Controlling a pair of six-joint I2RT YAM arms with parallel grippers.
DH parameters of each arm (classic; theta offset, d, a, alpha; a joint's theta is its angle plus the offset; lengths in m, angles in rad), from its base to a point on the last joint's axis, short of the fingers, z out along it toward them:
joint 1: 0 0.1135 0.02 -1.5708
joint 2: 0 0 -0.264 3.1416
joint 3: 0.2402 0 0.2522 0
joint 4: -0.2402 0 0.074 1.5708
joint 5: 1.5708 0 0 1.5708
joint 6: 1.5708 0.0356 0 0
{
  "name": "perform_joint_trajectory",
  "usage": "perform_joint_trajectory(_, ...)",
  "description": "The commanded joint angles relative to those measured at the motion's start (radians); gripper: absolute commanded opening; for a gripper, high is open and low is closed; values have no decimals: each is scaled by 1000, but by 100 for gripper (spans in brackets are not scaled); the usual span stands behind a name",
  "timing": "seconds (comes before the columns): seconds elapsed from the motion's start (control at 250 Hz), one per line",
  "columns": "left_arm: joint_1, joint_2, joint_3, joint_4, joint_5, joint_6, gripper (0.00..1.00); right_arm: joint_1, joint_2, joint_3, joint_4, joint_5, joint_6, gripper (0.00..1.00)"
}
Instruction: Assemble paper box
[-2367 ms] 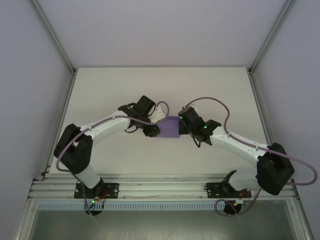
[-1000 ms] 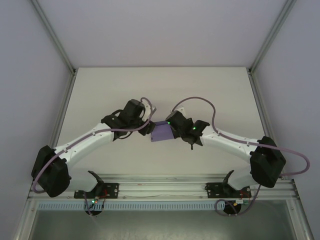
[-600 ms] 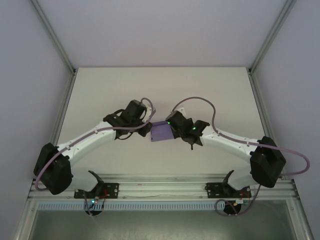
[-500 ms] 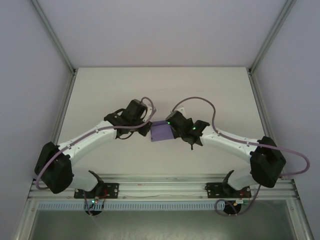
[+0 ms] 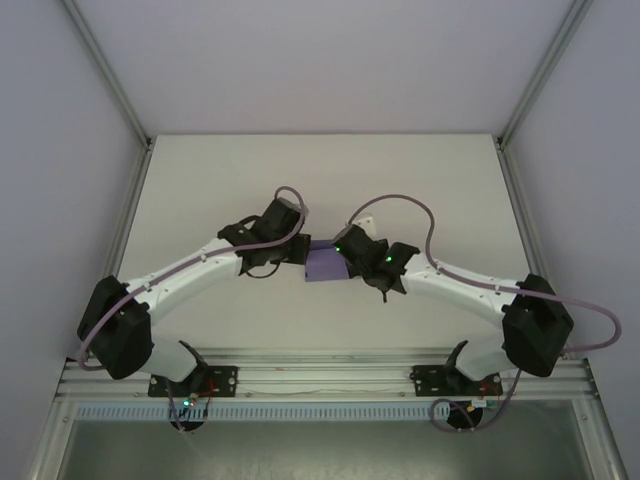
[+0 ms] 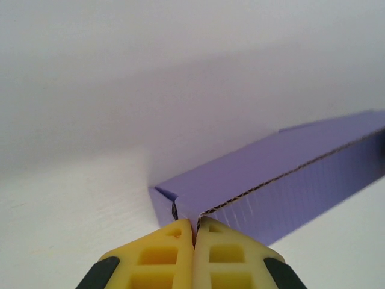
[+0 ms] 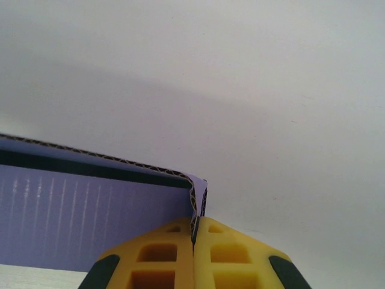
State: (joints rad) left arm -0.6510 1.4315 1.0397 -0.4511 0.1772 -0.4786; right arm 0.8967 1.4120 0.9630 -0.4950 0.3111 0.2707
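Left arm: reached in from the left with its elbow low; left gripper (image 6: 194, 224) pinched tight on a corner edge of the paper box (image 5: 322, 266).
Right arm: bent in from the right; right gripper (image 7: 197, 221) clamped on the opposite wall's edge.
Change: left wrist had come closer; its jaws had closed.
Box: middle of the table (image 5: 250, 180), between both grippers; interior a dark slit, contents unreadable.

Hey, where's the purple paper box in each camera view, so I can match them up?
Top external: paper box mid-table, between left gripper and right gripper.
Left wrist: paper box runs from the left gripper toward the right edge.
Right wrist: paper box lower left, corner in the right gripper.
Shared landmark: the two pinched corners.
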Motion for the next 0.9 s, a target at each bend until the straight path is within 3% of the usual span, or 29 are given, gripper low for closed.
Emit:
perform_joint_trajectory(0.0, -22, 54, -22, 20, 9, -156, 0, 30, -5, -33, 28, -27, 60, 0)
perform_joint_trajectory(0.376, -80, 43, -81, -38, -32, -89, 0, 32, -63, -84, 54, -25, 78, 0)
perform_joint_trajectory(0.64, -96, 61, -89, -113, -77, -106, 0, 53, -55, -80, 56, 3, 64, 0)
perform_joint_trajectory(0.775, -97, 55, -127, -53, -4, -132, 0, 55, -51, -76, 50, 11, 70, 0)
perform_joint_trajectory(0.899, -104, 50, -147, -112, -57, -148, 0, 61, -65, -107, 71, 3, 59, 0)
